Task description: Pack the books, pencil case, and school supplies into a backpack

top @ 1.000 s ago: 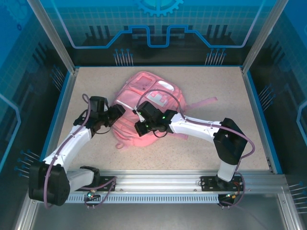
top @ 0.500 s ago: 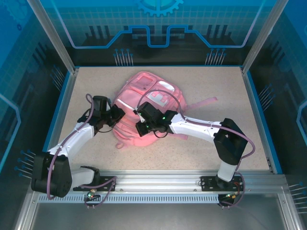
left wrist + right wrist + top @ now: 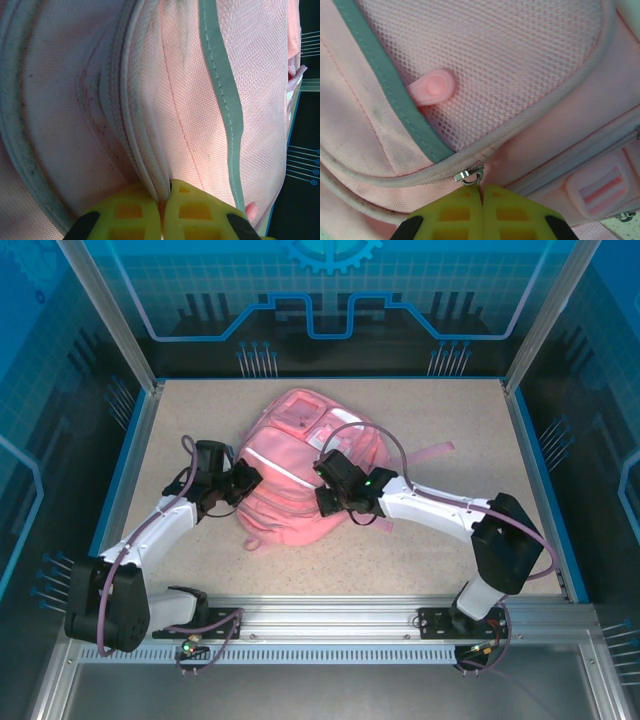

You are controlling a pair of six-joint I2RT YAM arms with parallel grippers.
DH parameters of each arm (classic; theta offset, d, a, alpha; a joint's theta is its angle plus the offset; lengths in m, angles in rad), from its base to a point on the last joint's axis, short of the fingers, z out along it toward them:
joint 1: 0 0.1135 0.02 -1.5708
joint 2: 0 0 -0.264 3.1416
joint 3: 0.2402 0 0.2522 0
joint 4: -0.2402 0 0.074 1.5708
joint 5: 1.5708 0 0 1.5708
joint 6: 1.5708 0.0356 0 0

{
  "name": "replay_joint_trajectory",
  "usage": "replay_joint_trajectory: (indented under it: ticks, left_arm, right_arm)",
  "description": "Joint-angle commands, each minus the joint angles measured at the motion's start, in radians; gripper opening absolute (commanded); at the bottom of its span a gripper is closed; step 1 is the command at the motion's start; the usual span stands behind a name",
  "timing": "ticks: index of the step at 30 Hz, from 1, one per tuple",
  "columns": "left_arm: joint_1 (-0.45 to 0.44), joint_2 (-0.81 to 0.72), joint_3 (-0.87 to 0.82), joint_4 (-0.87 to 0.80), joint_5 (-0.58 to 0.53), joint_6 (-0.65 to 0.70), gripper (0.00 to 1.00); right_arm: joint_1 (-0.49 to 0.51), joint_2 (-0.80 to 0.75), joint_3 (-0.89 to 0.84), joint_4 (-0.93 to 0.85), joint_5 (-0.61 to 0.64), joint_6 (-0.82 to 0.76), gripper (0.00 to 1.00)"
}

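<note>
Left gripper (image 3: 165, 196) at backpack (image 3: 290, 515) left side, jaws pinching a fold along a zip seam. Backpack lies mid-table (image 3: 450, 420). Right gripper (image 3: 481, 192) on its right front, jaws pinching zip pull (image 3: 470, 176).

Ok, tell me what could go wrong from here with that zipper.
The right gripper pinches the zipper pull only at its fingertips, so it may slip off when pulled. The left gripper grips just a thin fold of the backpack by the seam; that fold could slip free, letting the bag drag instead of unzipping.
</note>
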Motion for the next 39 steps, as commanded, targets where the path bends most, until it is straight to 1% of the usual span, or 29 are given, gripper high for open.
replay_joint_trajectory:
  ticks: [1, 6, 7, 8, 10, 11, 12, 13, 15, 17, 19, 21, 23, 24, 28, 30, 31, 33, 37, 39]
  left_arm:
    - [0.006, -0.009, 0.021, -0.026, -0.016, 0.059, 0.00]
    - [0.007, -0.011, 0.034, -0.032, 0.033, 0.079, 0.00]
    - [0.006, -0.016, 0.039, -0.035, 0.040, 0.083, 0.04]
    - [0.006, -0.019, 0.043, -0.042, 0.045, 0.088, 0.12]
    - [0.006, -0.027, 0.064, -0.064, 0.052, 0.100, 0.41]
    - [0.006, -0.032, 0.075, -0.078, 0.049, 0.108, 0.52]
    - [0.006, -0.039, 0.089, -0.095, 0.040, 0.120, 0.61]
    - [0.007, -0.048, 0.105, -0.117, 0.024, 0.134, 0.67]
    - [0.009, -0.063, 0.139, -0.159, -0.027, 0.164, 0.74]
    - [0.012, -0.078, 0.172, -0.198, -0.098, 0.199, 0.79]
    - [0.015, -0.096, 0.204, -0.232, -0.193, 0.236, 0.86]
    - [0.018, -0.117, 0.221, -0.249, -0.286, 0.265, 0.92]
    - [0.020, -0.144, 0.215, -0.238, -0.399, 0.287, 0.98]
    - [0.022, -0.160, 0.202, -0.220, -0.455, 0.302, 0.99]
    - [0.033, -0.217, 0.099, -0.069, -0.645, 0.366, 0.99]
    - [0.047, -0.225, 0.052, 0.007, -0.693, 0.402, 0.99]
    - [0.053, -0.222, 0.025, 0.056, -0.704, 0.434, 0.99]
    - [0.055, -0.213, -0.041, 0.186, -0.722, 0.532, 0.99]
    - [0.064, -0.201, -0.202, 0.472, -0.751, 0.672, 0.99]
    - [0.072, -0.184, -0.253, 0.559, -0.736, 0.721, 0.99]
  right_arm:
    - [-0.052, -0.016, 0.018, -0.101, 0.151, 0.052, 0.00]
    - [-0.126, 0.013, 0.070, -0.114, 0.150, 0.089, 0.00]
    - [-0.139, 0.015, 0.076, -0.119, 0.149, 0.094, 0.00]
    - [-0.151, 0.013, 0.081, -0.121, 0.147, 0.093, 0.00]
    - [-0.173, -0.008, 0.079, -0.119, 0.142, 0.070, 0.00]
    - [-0.183, -0.023, 0.074, -0.116, 0.140, 0.055, 0.00]
    - [-0.192, -0.043, 0.064, -0.111, 0.139, 0.035, 0.00]
    - [-0.206, -0.068, 0.053, -0.107, 0.136, 0.015, 0.03]
    - [-0.232, -0.128, 0.023, -0.098, 0.135, -0.012, 0.18]
    - [-0.257, -0.201, -0.012, -0.085, 0.149, -0.038, 0.35]
    - [-0.278, -0.280, -0.036, -0.087, 0.210, -0.061, 0.62]
    - [-0.299, -0.353, -0.056, -0.088, 0.276, -0.081, 0.81]
    - [-0.329, -0.414, -0.083, -0.068, 0.328, -0.112, 0.95]
    - [-0.347, -0.446, -0.101, -0.051, 0.357, -0.129, 1.00]
    - [-0.429, -0.551, -0.172, 0.022, 0.482, -0.169, 1.00]
    - [-0.483, -0.592, -0.224, 0.088, 0.520, -0.182, 1.00]
    - [-0.520, -0.614, -0.270, 0.152, 0.529, -0.194, 1.00]
    - [-0.583, -0.637, -0.377, 0.297, 0.510, -0.237, 1.00]
    - [-0.717, -0.613, -0.541, 0.531, 0.397, -0.300, 1.00]
    - [-0.742, -0.581, -0.596, 0.606, 0.389, -0.332, 1.00]
